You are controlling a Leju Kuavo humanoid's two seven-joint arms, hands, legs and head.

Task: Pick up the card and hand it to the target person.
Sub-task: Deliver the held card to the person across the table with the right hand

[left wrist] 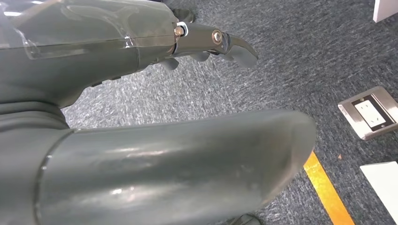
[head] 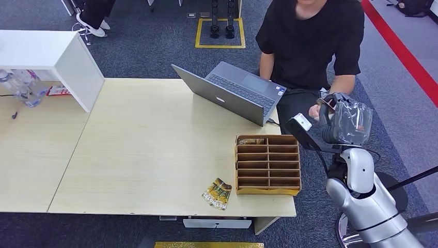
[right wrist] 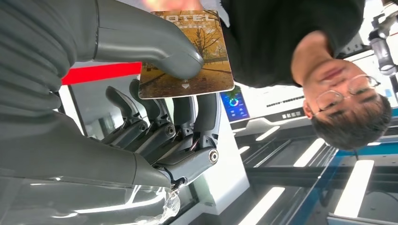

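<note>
Card (right wrist: 187, 51) sits pinched in the right hand (right wrist: 155, 108), thick thumb pressed on its printed face, darker fingers (right wrist: 206, 117) behind it; print shows autumn trees and "HOTEL" lettering. Far edge of the card meets the person's hand (right wrist: 171, 3) in the right wrist view, contact itself cut by the frame edge. In the head view the right hand (head: 345, 121) is raised off the table's right edge, beside the person (head: 310, 41) in a black shirt, whose hand (head: 315, 111) is just beside it; card itself too small to make out there.

Left hand (left wrist: 206, 44) hangs over grey carpet (left wrist: 291, 61), fingers loosely curled with nothing in them, thumb apart from them.

Table (head: 155, 150) is light wood. Taking the wooden compartment box (head: 268, 164) as landmark: it stands near the table's right edge, one item in its top left compartment, the rest look bare. Several fanned yellow cards lie flat on the table just left of the box's near corner. Open grey laptop (head: 232, 93) stands beyond the box, facing the person. White shelf unit (head: 51, 57) is well apart to the box's far left, plastic bottles (head: 23, 85) under it.

Floor is grey carpet, red stripe (head: 403, 51) beyond the box on the right, yellow tape square (head: 219, 33) behind the laptop. Floor socket plate (left wrist: 373, 112) and yellow tape line (left wrist: 326, 190) lie near the left hand.
</note>
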